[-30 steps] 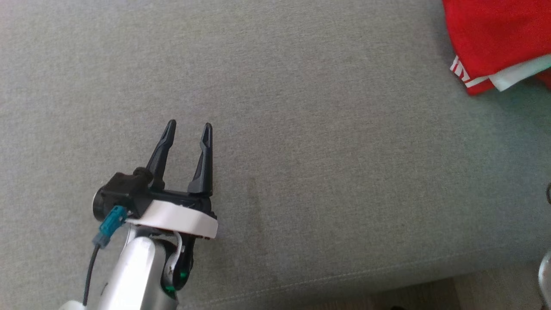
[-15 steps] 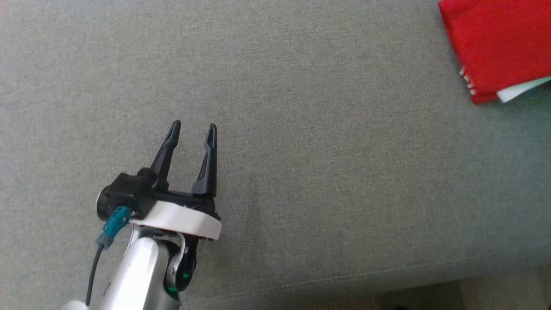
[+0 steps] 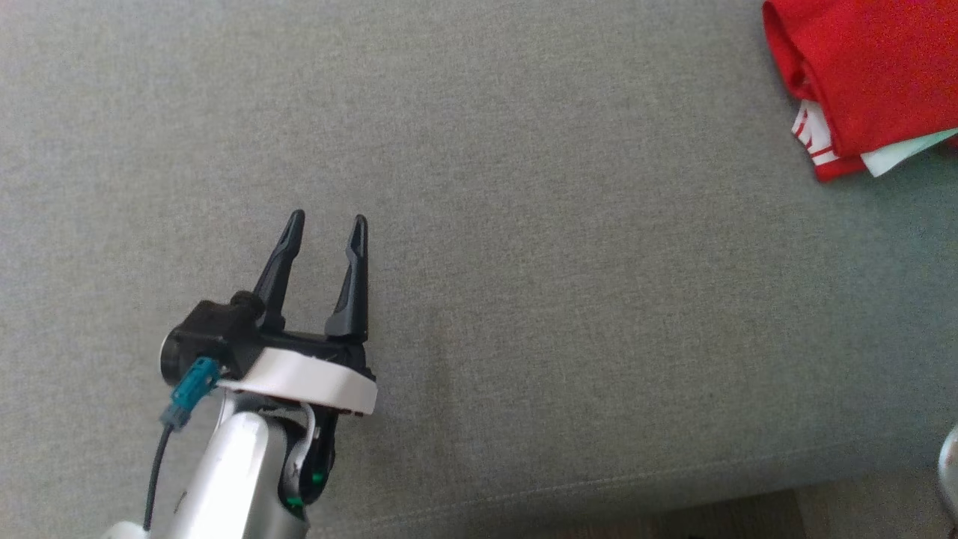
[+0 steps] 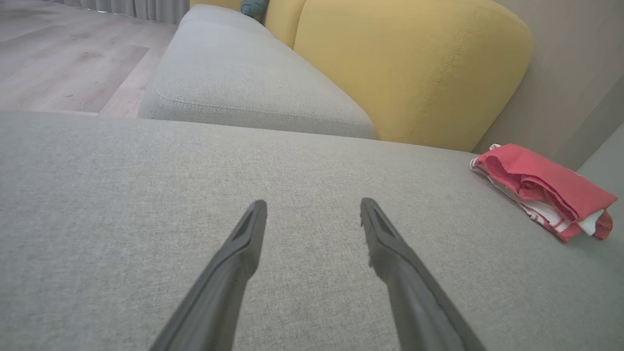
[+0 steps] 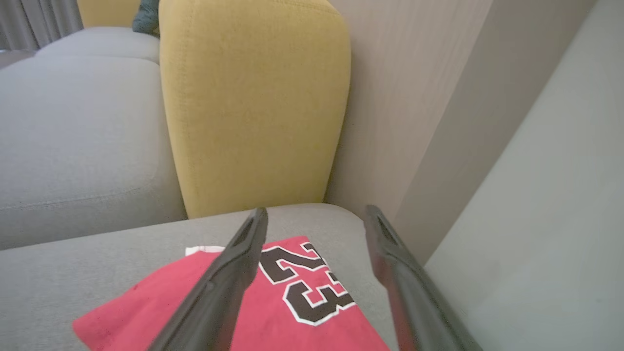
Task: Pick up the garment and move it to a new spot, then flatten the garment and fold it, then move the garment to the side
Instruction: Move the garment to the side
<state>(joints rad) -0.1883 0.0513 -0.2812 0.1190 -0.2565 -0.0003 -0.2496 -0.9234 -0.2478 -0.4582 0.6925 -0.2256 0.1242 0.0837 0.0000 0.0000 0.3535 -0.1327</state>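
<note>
The garment (image 3: 876, 75) is a folded red jersey with white trim, lying at the far right of the grey sofa seat (image 3: 524, 224). In the left wrist view the garment (image 4: 541, 187) is a flat stack at the right. My left gripper (image 3: 329, 219) hovers open over bare seat at the lower left, far from the garment, with nothing between its fingers (image 4: 313, 204). My right gripper (image 5: 317, 210) is open well above the garment (image 5: 292, 302), whose black-and-white number faces up; its fingers hold nothing.
Yellow back cushions (image 4: 409, 63) stand behind the seat, and one (image 5: 253, 107) rises just past the garment. A beige wall panel (image 5: 419, 97) is at the right. A second grey seat cushion (image 4: 243, 83) and wooden floor (image 4: 58, 58) lie to the left. The sofa's front edge (image 3: 599, 486) runs along the bottom.
The garment's near corner has shifted a little and shows more of its white striped edge. My left gripper has stayed in place, open.
</note>
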